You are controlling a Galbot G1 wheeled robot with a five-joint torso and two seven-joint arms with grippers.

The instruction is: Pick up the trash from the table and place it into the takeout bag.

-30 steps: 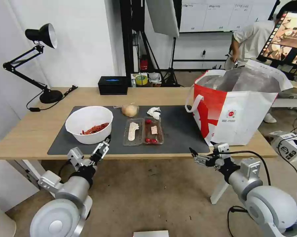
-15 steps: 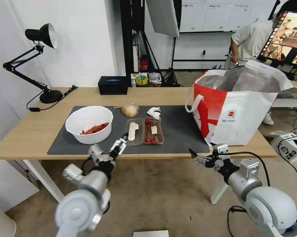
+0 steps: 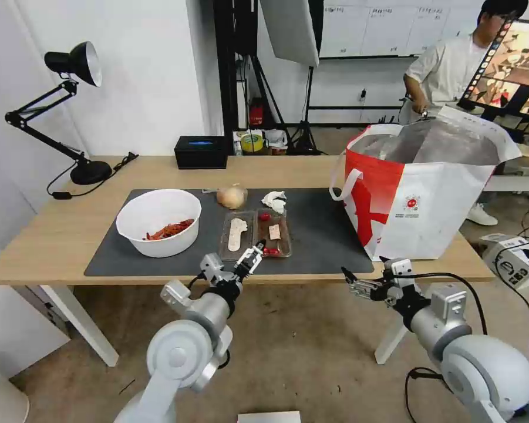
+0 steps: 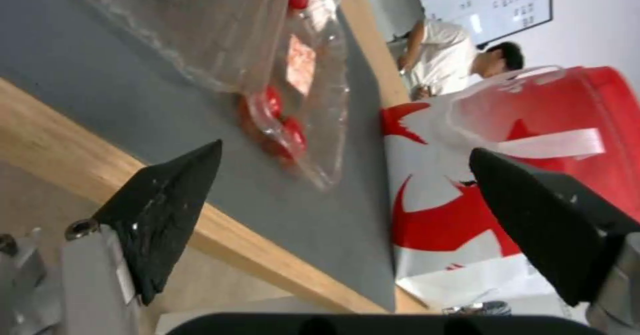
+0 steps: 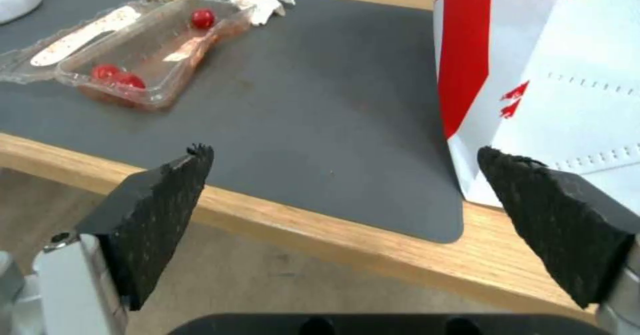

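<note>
Left gripper [image 3: 253,255], fingers spread, hangs at the clamshell's [image 3: 255,234] six o'clock edge; right gripper [image 3: 351,281], also spread, idles at the bag's [image 3: 420,194] seven o'clock.

The counter [image 3: 59,235] is pale matt wood under a flat dark grey mat [image 3: 317,235]. The clamshell tray [image 3: 255,234] is thin, clear, glossy plastic. The takeout bag [image 3: 423,205] has a silver foil lining. Both pincers' fingertips [image 5: 167,210] look like rough black rubber on smooth grey metal.
</note>
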